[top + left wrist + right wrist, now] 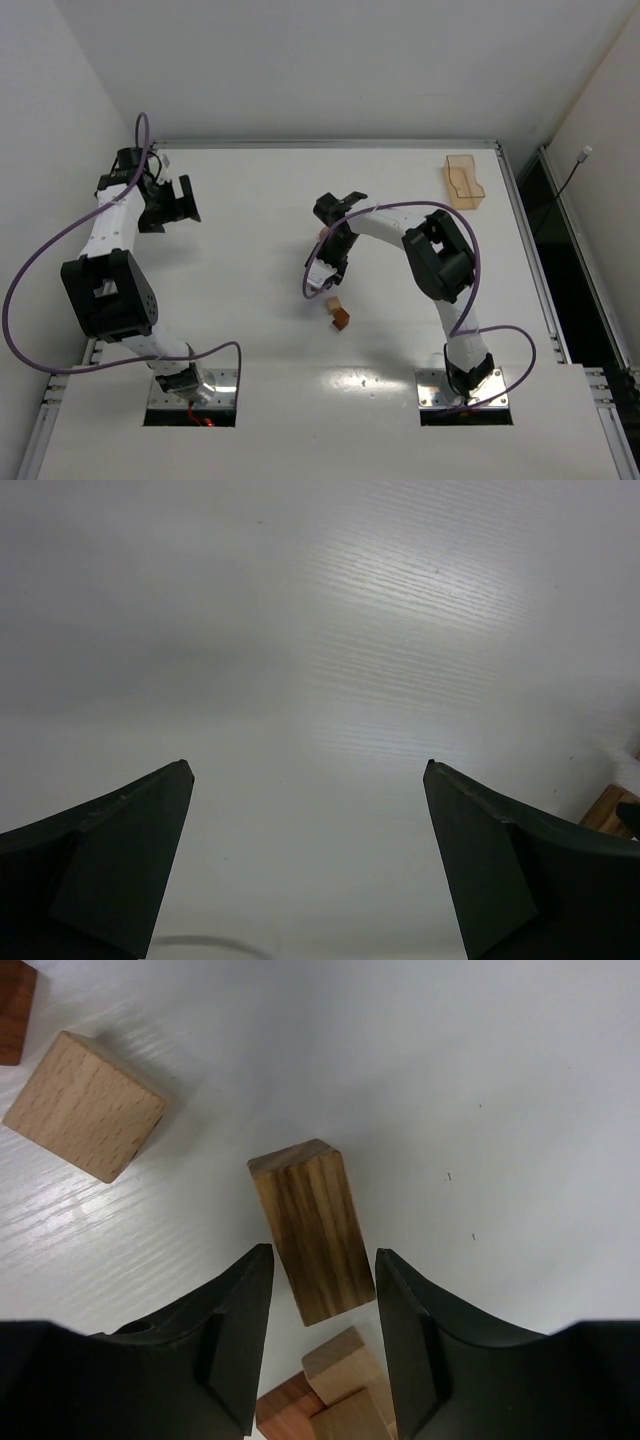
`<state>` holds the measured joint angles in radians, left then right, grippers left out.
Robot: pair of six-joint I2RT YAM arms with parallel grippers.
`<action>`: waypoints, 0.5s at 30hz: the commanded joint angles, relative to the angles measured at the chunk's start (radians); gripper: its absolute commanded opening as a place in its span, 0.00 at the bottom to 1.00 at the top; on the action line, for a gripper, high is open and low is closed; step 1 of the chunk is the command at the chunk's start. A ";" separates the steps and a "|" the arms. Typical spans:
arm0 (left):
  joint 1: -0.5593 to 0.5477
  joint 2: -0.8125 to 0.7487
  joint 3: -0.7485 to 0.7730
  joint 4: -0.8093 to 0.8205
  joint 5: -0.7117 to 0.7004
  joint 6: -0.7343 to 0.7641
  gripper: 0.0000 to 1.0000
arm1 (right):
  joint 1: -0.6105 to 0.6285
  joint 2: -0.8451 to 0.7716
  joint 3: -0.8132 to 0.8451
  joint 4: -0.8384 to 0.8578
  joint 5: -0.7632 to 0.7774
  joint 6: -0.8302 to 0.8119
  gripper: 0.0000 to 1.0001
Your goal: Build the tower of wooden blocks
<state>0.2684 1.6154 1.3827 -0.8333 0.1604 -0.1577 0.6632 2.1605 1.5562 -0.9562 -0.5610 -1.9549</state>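
Left gripper [310, 770]: far-left part of table [250, 330], jaws spread wide, nothing between.

Right gripper [322, 1255]: near table centre, by far nearer arm. Dark striped bar [312, 1235] lies flat on table between its fingers. Long axis runs away from wrist, slightly skewed, so fingers span narrow width. Gripping or just beside: cannot tell.

Pale cube [85, 1105] lies beyond, to left. Small blocks [335, 1390] sit just in front of fingertips.
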 commanded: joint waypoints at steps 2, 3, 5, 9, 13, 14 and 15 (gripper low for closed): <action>0.014 0.001 0.027 0.005 -0.002 0.003 1.00 | -0.001 -0.013 0.013 -0.068 -0.008 -0.042 0.40; 0.014 0.011 0.027 0.005 -0.002 0.003 1.00 | -0.001 -0.013 0.002 -0.079 -0.008 -0.051 0.37; 0.014 0.020 0.038 0.005 -0.002 0.003 1.00 | -0.001 -0.025 -0.010 -0.079 -0.008 -0.052 0.31; 0.014 0.020 0.047 0.005 -0.002 0.003 1.00 | 0.009 -0.048 -0.030 -0.079 0.003 -0.061 0.13; 0.014 -0.003 0.047 -0.004 -0.002 0.003 1.00 | 0.009 -0.106 0.034 -0.141 -0.107 0.051 0.00; 0.014 -0.015 0.035 -0.004 -0.002 0.003 1.00 | 0.009 -0.143 0.062 -0.151 -0.138 0.133 0.00; 0.014 -0.029 0.013 -0.004 -0.002 -0.008 1.00 | 0.009 -0.163 0.120 -0.151 -0.205 0.322 0.00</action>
<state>0.2699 1.6413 1.3911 -0.8364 0.1600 -0.1581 0.6643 2.1319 1.5513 -1.0512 -0.5835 -1.8797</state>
